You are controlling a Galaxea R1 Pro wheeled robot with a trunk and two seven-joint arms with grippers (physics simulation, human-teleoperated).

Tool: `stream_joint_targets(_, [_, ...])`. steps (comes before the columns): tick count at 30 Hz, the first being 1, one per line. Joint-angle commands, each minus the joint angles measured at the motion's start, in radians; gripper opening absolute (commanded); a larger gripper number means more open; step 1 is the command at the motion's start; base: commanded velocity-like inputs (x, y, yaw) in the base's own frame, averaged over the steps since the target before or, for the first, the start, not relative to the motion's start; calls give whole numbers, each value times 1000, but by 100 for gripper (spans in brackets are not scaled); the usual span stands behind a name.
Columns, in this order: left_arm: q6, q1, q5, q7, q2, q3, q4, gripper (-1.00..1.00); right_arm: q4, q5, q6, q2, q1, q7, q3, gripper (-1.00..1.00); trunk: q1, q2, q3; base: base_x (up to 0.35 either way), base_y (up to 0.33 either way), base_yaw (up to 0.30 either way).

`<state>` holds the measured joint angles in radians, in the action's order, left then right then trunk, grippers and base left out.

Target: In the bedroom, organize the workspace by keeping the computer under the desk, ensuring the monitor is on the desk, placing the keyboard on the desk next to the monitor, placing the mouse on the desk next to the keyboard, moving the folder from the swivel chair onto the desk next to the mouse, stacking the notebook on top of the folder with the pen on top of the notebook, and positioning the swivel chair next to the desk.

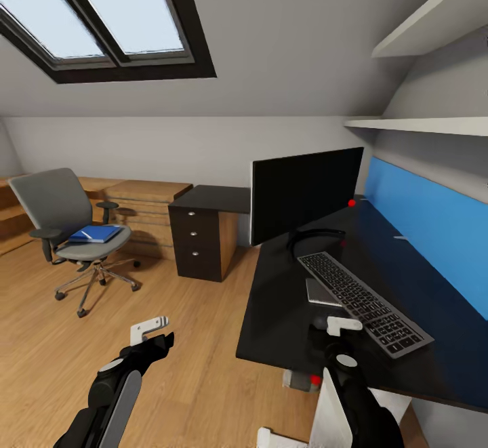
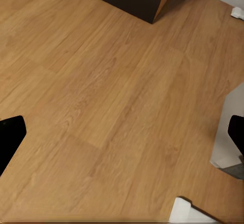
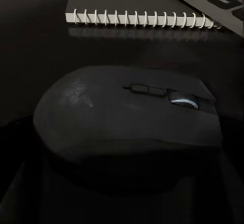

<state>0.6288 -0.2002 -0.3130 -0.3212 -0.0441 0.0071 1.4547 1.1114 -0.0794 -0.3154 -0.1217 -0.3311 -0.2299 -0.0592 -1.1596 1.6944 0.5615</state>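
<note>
The monitor [image 1: 305, 190] stands on the black desk [image 1: 285, 312], with the keyboard [image 1: 362, 302] in front of it. A grey spiral notebook [image 1: 318, 292] lies beside the keyboard. My right gripper [image 1: 335, 326] hangs low over the mouse [image 3: 127, 117], which rests on the desk close to the notebook [image 3: 142, 18]; its fingers blend into the dark. The blue folder [image 1: 95, 234] lies on the swivel chair [image 1: 57, 207] at the far left. A corner of the computer [image 1: 296, 380] peeks from under the desk. My left gripper [image 1: 150, 329] is open over bare floor. The pen is out of view.
A black three-drawer unit [image 1: 203, 234] stands between chair and desk, with a light wooden chest [image 1: 146, 197] behind it. A blue back panel [image 1: 434, 231] lines the desk's right side, with shelves [image 1: 420, 123] above. Wooden floor [image 2: 117, 112] stretches between me and the chair.
</note>
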Motion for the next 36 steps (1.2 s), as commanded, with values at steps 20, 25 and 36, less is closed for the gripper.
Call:
stream_joint_targets(20, [2, -1, -9, -7, 0, 1, 9, 100, 9, 9, -39, -10, 1, -4, 48, -100, 0, 1, 1, -156, 261, 0])
stream_joint_targets(25, [5, -1, -9, -6, 2, 5, 42, 100, 172, 29, -289, -53, -2, -8, 100, -100, 0, 1, 1, -2, 330, 0])
stream_joint_targets(36, [8, -1, -9, -6, 3, 7, 49, 100, 286, 185, -570, -53, -197, -66, 200, -100, 0, 1, 1, 0, 331, 0])
